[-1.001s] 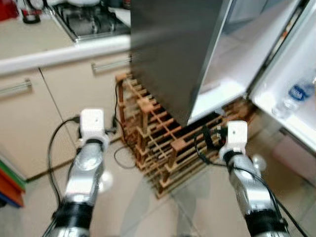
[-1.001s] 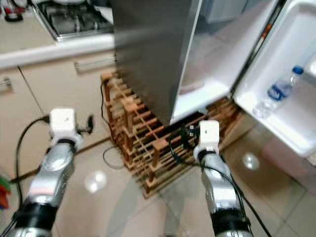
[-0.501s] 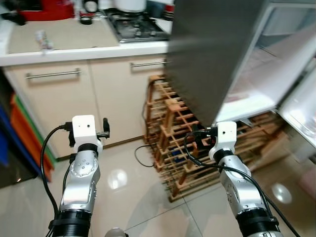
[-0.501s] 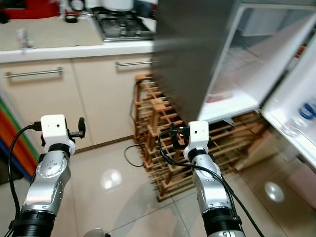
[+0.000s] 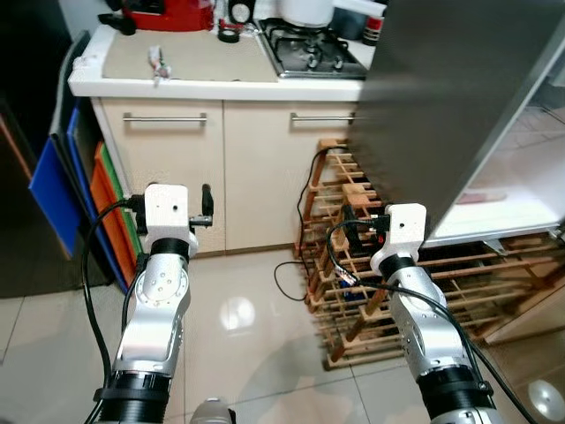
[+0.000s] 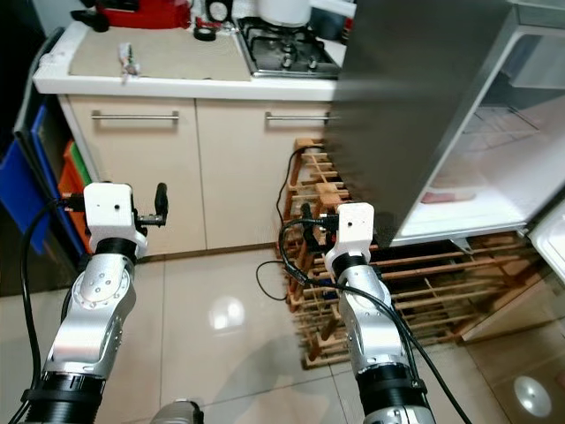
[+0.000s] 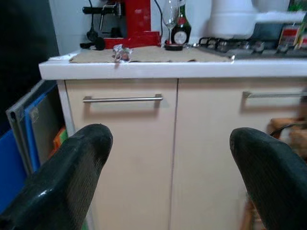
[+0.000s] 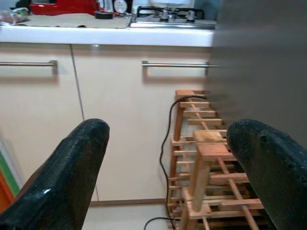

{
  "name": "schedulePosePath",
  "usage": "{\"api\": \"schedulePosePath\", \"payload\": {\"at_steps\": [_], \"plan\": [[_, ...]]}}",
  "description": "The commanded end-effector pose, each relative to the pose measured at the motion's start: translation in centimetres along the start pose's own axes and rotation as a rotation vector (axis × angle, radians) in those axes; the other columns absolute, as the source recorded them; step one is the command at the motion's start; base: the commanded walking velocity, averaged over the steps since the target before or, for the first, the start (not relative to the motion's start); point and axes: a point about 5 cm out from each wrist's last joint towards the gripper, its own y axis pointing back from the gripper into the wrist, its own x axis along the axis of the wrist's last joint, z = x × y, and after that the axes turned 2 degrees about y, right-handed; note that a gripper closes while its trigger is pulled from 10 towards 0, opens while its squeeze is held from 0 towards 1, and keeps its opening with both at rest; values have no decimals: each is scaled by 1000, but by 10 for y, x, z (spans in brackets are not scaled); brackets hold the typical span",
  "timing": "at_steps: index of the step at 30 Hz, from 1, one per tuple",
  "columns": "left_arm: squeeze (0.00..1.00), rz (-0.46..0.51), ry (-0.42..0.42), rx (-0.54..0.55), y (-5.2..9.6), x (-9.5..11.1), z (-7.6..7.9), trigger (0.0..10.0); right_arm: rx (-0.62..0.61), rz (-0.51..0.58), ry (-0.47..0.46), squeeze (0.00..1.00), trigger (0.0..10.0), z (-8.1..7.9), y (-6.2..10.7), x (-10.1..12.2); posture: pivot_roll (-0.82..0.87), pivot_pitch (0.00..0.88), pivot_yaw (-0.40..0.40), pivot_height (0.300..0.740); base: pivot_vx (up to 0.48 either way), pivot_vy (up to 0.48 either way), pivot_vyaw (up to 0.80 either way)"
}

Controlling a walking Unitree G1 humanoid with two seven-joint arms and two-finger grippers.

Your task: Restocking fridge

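Ahead and to the right stands the fridge (image 6: 415,97), a tall grey cabinet whose door is swung open, showing a white, brightly lit inside. Its lower compartment holds a flat pinkish packet (image 6: 444,196) lying on the white floor; above it sits a wire shelf (image 6: 494,124). Under and beside the fridge is a wooden wine rack (image 5: 349,238) with a black cable trailing onto the glossy tiled floor (image 5: 238,353). Left of the fridge runs a cream kitchen counter (image 5: 212,87) carrying a gas hob (image 5: 313,53) and a red appliance (image 5: 168,13). Both arms are raised, empty: the left gripper (image 7: 168,158) faces the cupboard doors (image 7: 124,158), fingers wide apart; the right gripper (image 8: 165,158) faces the rack, fingers likewise spread.
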Motion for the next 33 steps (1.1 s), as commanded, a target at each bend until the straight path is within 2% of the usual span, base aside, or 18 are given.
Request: {"api": "schedulePosePath", "payload": {"at_steps": [1, 5, 17, 19, 25, 26, 33], "plan": [[0, 16, 17, -33, -1, 8, 7, 10000, -20, 19, -15, 0, 10000, 4, -2, 4, 100, 0, -81, 740, 480, 0, 538], [0, 47, 3, -35, -4, 16, 9, 10000, -19, 13, -6, 0, 10000, 3, -5, 4, 108, 0, -84, 740, 468, 0, 267], [0, 35, -27, -80, -12, 17, 9, 10000, -72, 6, 16, 0, 10000, 11, -6, 4, 92, 0, -88, 740, 468, 0, 0], [0, 43, -52, -104, -15, 19, 11, 10000, -68, 14, 12, 0, 10000, 9, -6, 5, 91, 0, -87, 740, 480, 0, 0], [0, 62, -53, -116, -22, 25, 12, 10000, -80, 38, 22, 0, 10000, 9, -7, 9, 85, 0, -85, 740, 480, 0, 0], [0, 86, -54, -119, -24, 31, 12, 10000, -84, 69, 40, 0, 10000, 9, -8, 15, 83, 0, -86, 740, 480, 0, 0], [0, 114, -40, -115, -26, 38, 13, 10000, -77, 104, 56, 0, 10000, 9, -11, 23, 82, 0, -86, 740, 480, 0, 0]]}}
